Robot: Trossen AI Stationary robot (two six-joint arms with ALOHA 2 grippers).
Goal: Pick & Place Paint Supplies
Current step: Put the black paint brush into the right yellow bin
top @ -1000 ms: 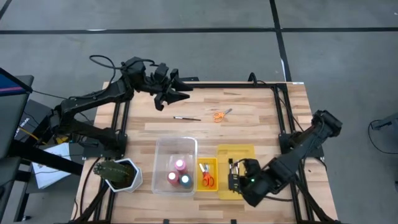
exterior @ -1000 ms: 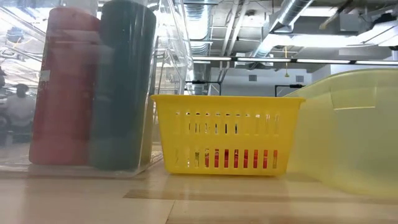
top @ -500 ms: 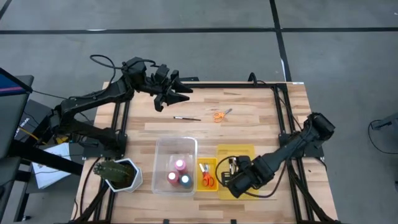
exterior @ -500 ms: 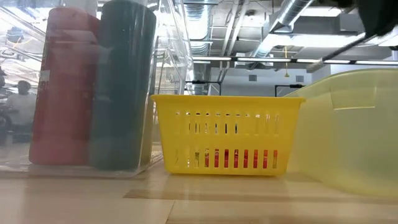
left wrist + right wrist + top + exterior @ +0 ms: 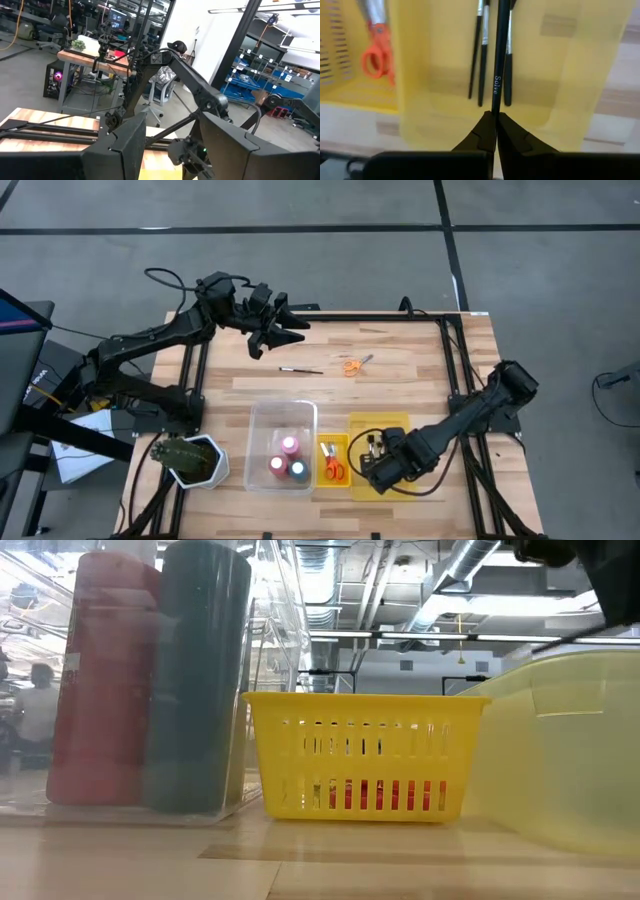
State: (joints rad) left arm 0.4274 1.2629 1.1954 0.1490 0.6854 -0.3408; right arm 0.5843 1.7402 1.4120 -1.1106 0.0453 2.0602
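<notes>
right gripper [image 5: 495, 116] | jaws clamped on paintbrush [image 5: 497, 75], now swung over yellow bin [image 5: 430, 75] | release due | left gripper [image 5: 283, 332] part-open, empty

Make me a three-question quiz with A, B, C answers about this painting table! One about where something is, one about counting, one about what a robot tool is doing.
1. Where are the loose orange scissors?
A. on the bare table
B. in the clear bin
C. in the plant pot

2. How many paint bottles stand in the clear bin?
A. one
B. three
C. five

3. What is the right tool doing?
A. gaping wide
B. pinching scissors
C. shut on a paintbrush

Answers: 1 A, the high view shows them lying on the wood near the far side. 2 B, three caps show from above. 3 C, the right wrist view shows the fingertips closed on the dark handle over the yellow bin.
</notes>
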